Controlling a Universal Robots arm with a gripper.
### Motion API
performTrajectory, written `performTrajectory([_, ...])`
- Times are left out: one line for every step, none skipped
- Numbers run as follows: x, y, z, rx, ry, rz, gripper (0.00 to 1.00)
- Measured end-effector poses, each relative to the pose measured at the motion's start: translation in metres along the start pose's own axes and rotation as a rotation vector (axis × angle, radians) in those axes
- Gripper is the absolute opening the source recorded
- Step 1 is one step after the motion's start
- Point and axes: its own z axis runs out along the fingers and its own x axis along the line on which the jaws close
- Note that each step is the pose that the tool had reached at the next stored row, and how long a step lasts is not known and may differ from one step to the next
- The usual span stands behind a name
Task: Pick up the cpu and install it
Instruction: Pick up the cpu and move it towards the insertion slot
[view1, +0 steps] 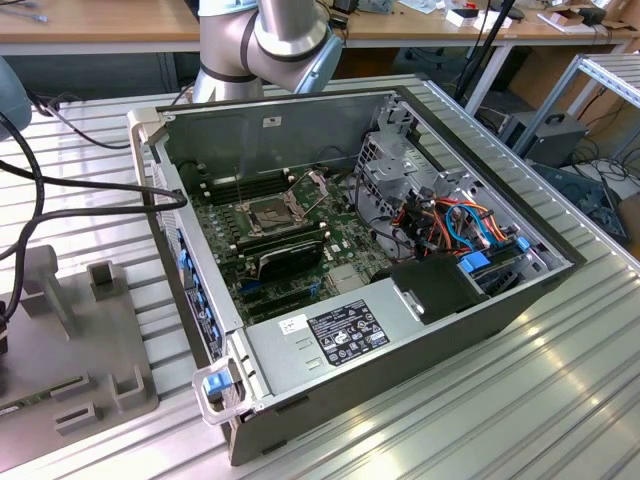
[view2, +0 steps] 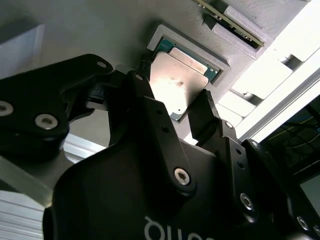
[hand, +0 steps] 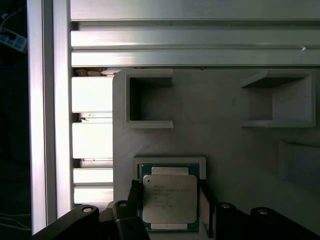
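Straddling the cpu (hand: 169, 200) in its pocket near the grey holder's (hand: 225, 145) edge, your gripper (hand: 170, 190) stands open; keep it centred and square, then close gently on opposite sides.

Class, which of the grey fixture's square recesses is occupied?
The framed recess nearest the claw: it holds the cpu, whereas both open pockets beyond stand empty.
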Motion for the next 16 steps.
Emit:
performTrajectory([0.0, 0.0, 0.0, 0.0, 0.0, 0.0, 0.54])
performTrajectory([0.0, 0.0, 0.0, 0.0001, 0.0001, 0.0, 0.54])
performTrajectory([0.0, 0.0001, 0.0001, 0.0001, 0.0, 0.0, 0.54])
performTrajectory([0.0, 0.0001, -0.0001, -0.0002, -0.0002, 0.0, 0.54])
performTrajectory([-0.0001, 0.0001, -0.0007, -0.0006, -0.0007, 0.0, 0.54])
performTrajectory([0.0, 0.0002, -0.0021, -0.0004, -0.0005, 0.0, 0.54])
performTrajectory([0.0, 0.0002, -0.004, 0.0, 0.0, 0.0, 0.54])
performTrajectory([0.0, 0.0002, -0.0058, -0.0001, -0.0001, 0.0, 0.54])
performTrajectory([0.0, 0.0003, -0.0092, -0.0001, -0.0001, 0.0, 0.54])
performTrajectory([0.0, 0.0003, -0.0119, 0.0, -0.0001, 0.0, 0.54])
performTrajectory([0.0, 0.0004, -0.0142, 0.0, -0.0001, 0.0, 0.54])
performTrajectory([-0.0001, 0.0005, -0.0171, 0.0, -0.0001, 0.0, 0.54])
performTrajectory([-0.0001, 0.0005, -0.0198, 0.0, -0.0001, 0.0, 0.54])
performTrajectory([-0.0001, 0.0006, -0.0243, 0.0, 0.0, 0.0, 0.54])
performTrajectory([-0.0001, 0.0007, -0.0276, 0.0, -0.0001, 0.0, 0.54])
performTrajectory([-0.0001, 0.0008, -0.033, 0.0, -0.0001, 0.0, 0.54])
